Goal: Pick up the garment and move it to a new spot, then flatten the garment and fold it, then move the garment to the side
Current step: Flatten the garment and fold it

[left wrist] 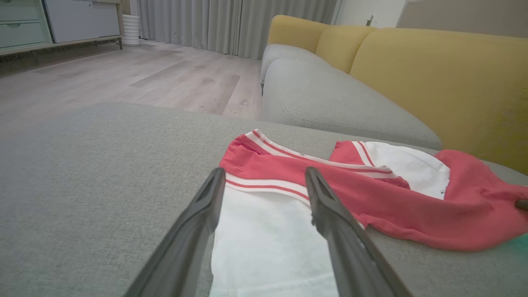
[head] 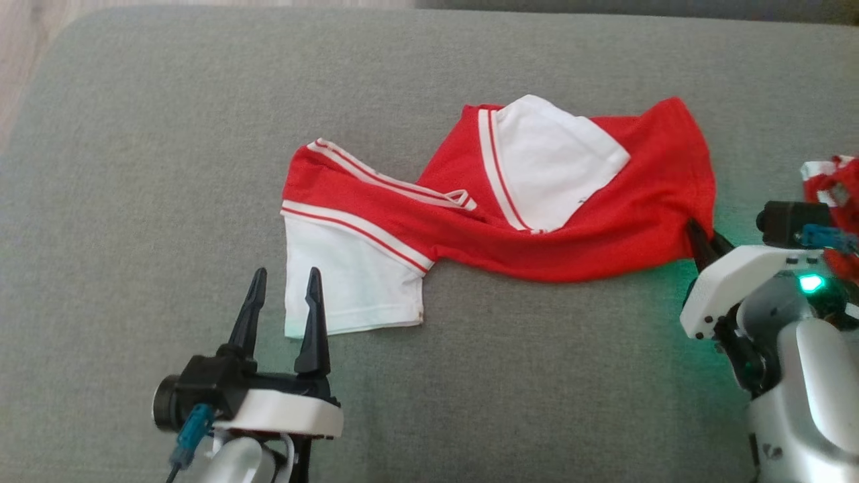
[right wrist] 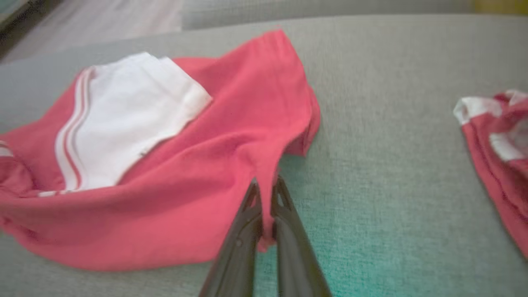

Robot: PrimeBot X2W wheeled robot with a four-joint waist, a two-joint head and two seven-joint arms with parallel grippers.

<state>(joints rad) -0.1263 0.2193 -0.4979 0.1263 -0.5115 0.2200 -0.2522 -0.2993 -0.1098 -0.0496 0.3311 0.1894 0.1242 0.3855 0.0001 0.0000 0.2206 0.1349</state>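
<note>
While the red and white shirt [head: 537, 221] lies crumpled across the middle of the grey cushion [head: 134, 201], my right gripper [right wrist: 266, 185] is clenched on it. My two dark fingers are pressed together with a pinch of red cloth caught between them, at the shirt's near right corner. From that pinch the red body spreads away to my left, rumpled and partly folded over itself. One white sleeve lies turned up on top of the red.

The other white sleeve lies flat at the near left end, with red and white stripes where it meets the red. My left gripper [head: 285, 275] is there with its fingers spread wide and nothing between them. Its tips are at the sleeve's near left corner, one finger over the white cloth and one over bare cushion. They do not touch the fabric.

A second bundle of red and white cloth [right wrist: 499, 136] lies apart on the cushion, off to the right of my right gripper. A green glow falls on the grey fabric beside that gripper. Beyond the shirt, in my left wrist view, stand a yellow backrest [left wrist: 433, 74] and a pale wooden floor [left wrist: 123, 78].
</note>
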